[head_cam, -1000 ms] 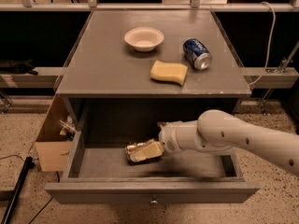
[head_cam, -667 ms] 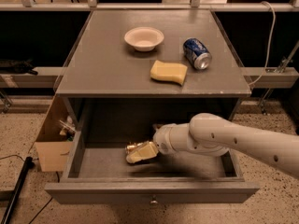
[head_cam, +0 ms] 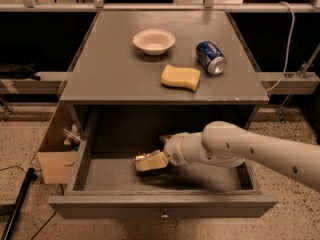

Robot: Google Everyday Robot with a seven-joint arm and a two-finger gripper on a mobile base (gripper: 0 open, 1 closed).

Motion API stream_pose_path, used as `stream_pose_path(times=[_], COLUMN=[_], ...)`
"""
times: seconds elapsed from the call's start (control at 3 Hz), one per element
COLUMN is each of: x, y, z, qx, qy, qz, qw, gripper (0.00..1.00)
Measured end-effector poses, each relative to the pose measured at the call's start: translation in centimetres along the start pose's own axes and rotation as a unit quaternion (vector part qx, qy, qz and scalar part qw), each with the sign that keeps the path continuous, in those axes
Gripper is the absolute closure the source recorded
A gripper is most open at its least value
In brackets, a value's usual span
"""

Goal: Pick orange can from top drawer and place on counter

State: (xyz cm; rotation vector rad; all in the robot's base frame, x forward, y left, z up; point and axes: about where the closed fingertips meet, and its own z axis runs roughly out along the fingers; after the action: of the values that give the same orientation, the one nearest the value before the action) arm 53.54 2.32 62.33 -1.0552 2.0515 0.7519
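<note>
The orange can (head_cam: pixel 150 161) lies on its side in the open top drawer (head_cam: pixel 160 204), left of the middle of its floor. My gripper (head_cam: pixel 167 156) reaches into the drawer from the right and is right at the can's right end, on or touching it. The can hides part of the gripper. The counter (head_cam: pixel 115 74) is the grey cabinet top above the drawer.
On the counter stand a white bowl (head_cam: pixel 154 40), a yellow sponge (head_cam: pixel 180 77) and a blue can (head_cam: pixel 210 57) lying on its side. A cardboard box (head_cam: pixel 55 154) with small items sits to the left of the cabinet. A black cable lies on the floor at the lower left.
My arm and gripper have shifted a little to the left inside the drawer. The orange can has stayed in place.
</note>
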Motion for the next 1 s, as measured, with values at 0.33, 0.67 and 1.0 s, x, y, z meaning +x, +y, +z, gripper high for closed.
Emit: stream_pose_path(times=[0.33, 0.67, 1.0], x=[0.00, 0.00, 0.00], y=[0.00, 0.00, 0.01], z=[0.00, 0.00, 0.01], qx=[0.000, 0.000, 0.000], qy=[0.000, 0.000, 0.000], qz=[0.000, 0.000, 0.000], qw=[1.0000, 1.0000, 1.0000], gripper=[0.41, 0.64, 0.95])
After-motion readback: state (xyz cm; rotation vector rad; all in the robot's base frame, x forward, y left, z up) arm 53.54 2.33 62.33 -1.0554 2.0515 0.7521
